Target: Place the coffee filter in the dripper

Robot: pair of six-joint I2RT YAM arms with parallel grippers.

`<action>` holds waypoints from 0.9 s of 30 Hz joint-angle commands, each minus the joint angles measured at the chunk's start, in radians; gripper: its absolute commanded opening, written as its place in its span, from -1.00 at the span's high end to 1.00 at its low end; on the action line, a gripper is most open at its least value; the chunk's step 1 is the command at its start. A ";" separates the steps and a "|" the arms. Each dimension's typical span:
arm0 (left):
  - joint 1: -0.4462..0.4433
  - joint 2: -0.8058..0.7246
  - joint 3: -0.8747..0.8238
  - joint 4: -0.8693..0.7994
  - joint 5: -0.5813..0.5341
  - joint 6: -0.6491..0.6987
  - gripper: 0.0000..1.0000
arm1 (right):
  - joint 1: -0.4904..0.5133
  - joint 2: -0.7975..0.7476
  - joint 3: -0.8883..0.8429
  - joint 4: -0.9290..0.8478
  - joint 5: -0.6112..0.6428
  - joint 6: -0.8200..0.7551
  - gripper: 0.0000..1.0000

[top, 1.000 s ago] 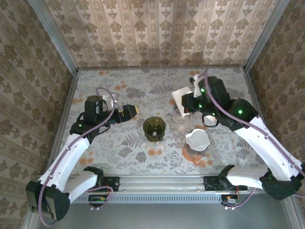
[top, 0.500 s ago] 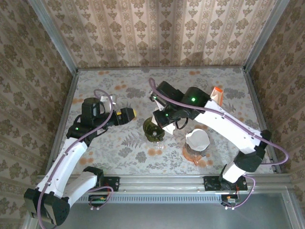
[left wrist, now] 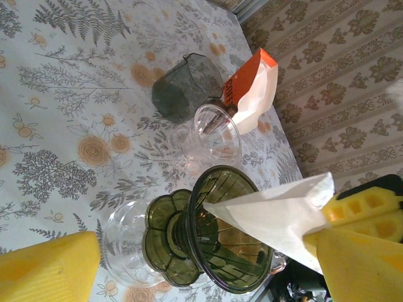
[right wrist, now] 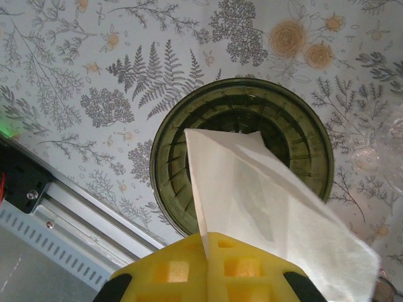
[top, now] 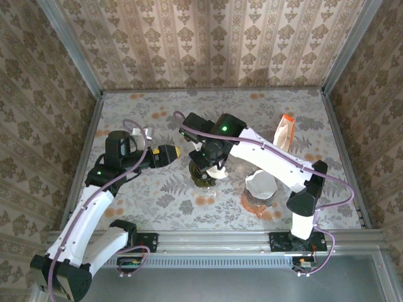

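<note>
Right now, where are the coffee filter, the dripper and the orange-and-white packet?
coffee filter (right wrist: 252, 201), right wrist view, middle of the paper.
dripper (left wrist: 220, 251), left wrist view, ribbed inner wall.
orange-and-white packet (left wrist: 242, 78), left wrist view, orange end.

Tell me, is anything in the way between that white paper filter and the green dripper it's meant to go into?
Nothing visible is in the way. The right gripper holds the coffee filter right above the dripper. The dripper's ribbed green cone is open and empty under the paper's tip.
</note>
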 commanded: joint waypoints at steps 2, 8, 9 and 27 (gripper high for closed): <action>0.010 -0.018 -0.007 -0.007 0.039 0.018 -0.82 | 0.006 0.032 0.030 -0.009 -0.001 -0.025 1.00; 0.012 -0.016 -0.007 -0.003 0.049 0.012 -0.81 | 0.007 0.045 0.039 0.010 -0.064 -0.033 1.00; 0.014 -0.016 -0.007 -0.003 0.050 0.012 -0.81 | 0.006 0.041 0.045 0.006 -0.070 -0.037 1.00; 0.018 0.007 -0.029 0.041 0.085 -0.021 -0.79 | -0.043 0.055 -0.065 0.079 -0.124 -0.043 1.00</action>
